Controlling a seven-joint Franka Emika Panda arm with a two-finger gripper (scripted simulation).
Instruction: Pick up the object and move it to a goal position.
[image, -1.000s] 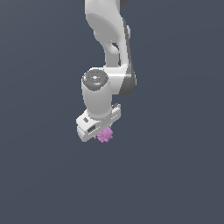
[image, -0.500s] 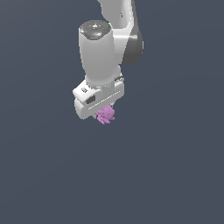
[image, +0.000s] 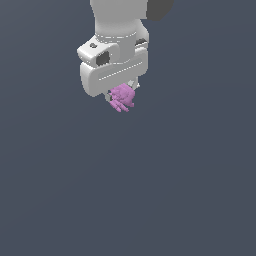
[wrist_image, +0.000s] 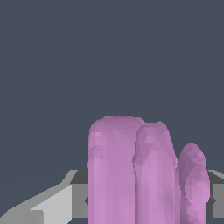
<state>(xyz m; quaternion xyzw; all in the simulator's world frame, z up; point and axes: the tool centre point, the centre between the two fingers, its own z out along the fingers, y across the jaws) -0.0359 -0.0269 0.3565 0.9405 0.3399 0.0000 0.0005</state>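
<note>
Item 1: the claw (image: 121, 98), white, at the end of the white arm (image: 120, 20) that enters from the top of the exterior view. We record it clamped on the object; its fingers are mostly hidden behind the claw's body and the object itself.

Item 2: the object (image: 122, 97), a small pink-purple lumpy blob, held directly beneath the claw's body and much smaller than it. In the wrist view we see the object (wrist_image: 131, 170) close up as three rounded, upright lobes side by side, with grey finger parts (wrist_image: 78, 194) showing on either side.

Item 3: surroundings, a uniform dark grey-blue field in both views.

Containers: we see none. Labels or writing: we can read none.
</note>
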